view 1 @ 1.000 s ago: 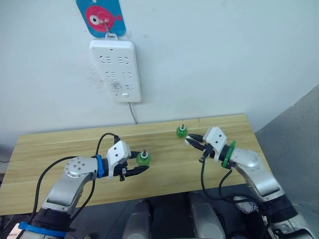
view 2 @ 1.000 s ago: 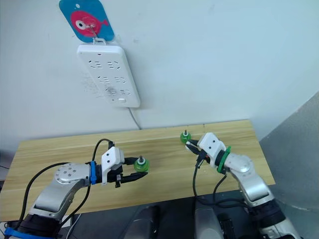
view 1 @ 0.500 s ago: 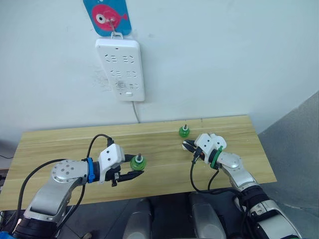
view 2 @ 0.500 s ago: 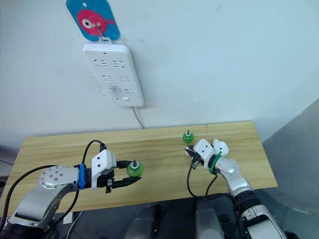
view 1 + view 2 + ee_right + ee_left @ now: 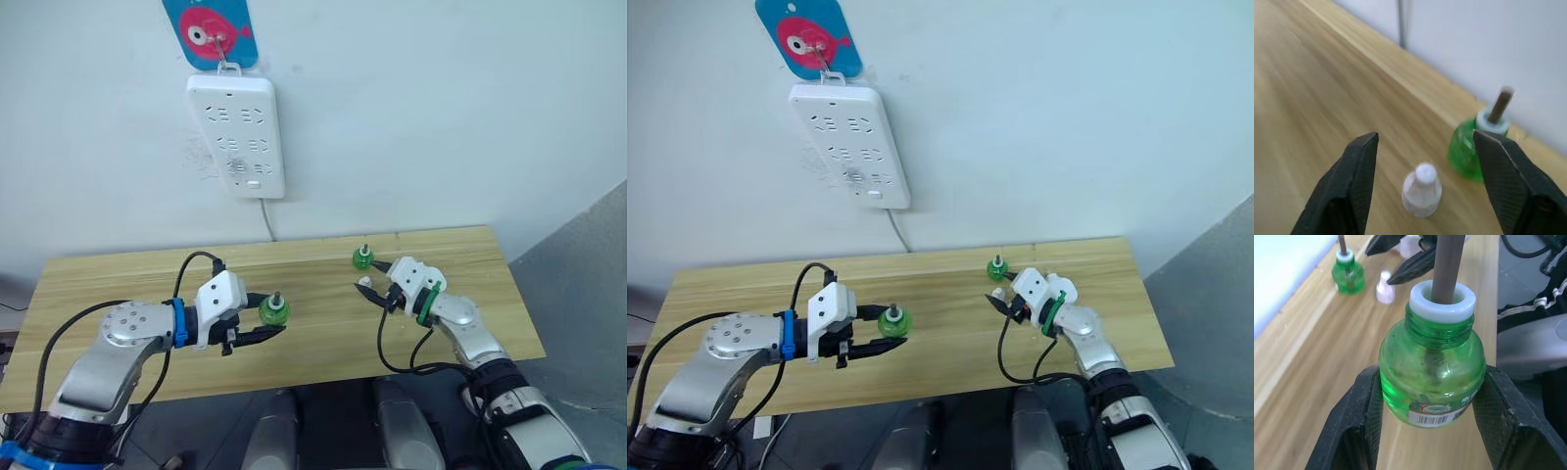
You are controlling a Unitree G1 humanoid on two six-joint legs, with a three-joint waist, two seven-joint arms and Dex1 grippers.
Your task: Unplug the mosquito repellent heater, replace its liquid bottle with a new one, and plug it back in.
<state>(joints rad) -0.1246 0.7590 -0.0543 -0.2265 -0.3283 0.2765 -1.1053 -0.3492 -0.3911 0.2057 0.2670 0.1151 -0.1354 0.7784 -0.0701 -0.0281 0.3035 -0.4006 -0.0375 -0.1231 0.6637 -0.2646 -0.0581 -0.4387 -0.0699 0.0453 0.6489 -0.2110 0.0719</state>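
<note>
A long wooden table spans the lower half of the head views. On the wall at upper left hangs a white power strip below a blue fish-print hook; its cable drops behind the table.

The left gripper, left of frame centre, has its jaws about half open around a green liquid bottle with a white collar and brown wick; both black fingers press the bottle's sides, and it is held upright.

The right gripper, right of centre, has its jaws spread wide, holding and touching nothing. Between its fingers in the wrist view, a small white cap stands on the table, with a second green bottle just beside it, nearer the wall.

The mosquito repellent heater cannot be made out.
</note>
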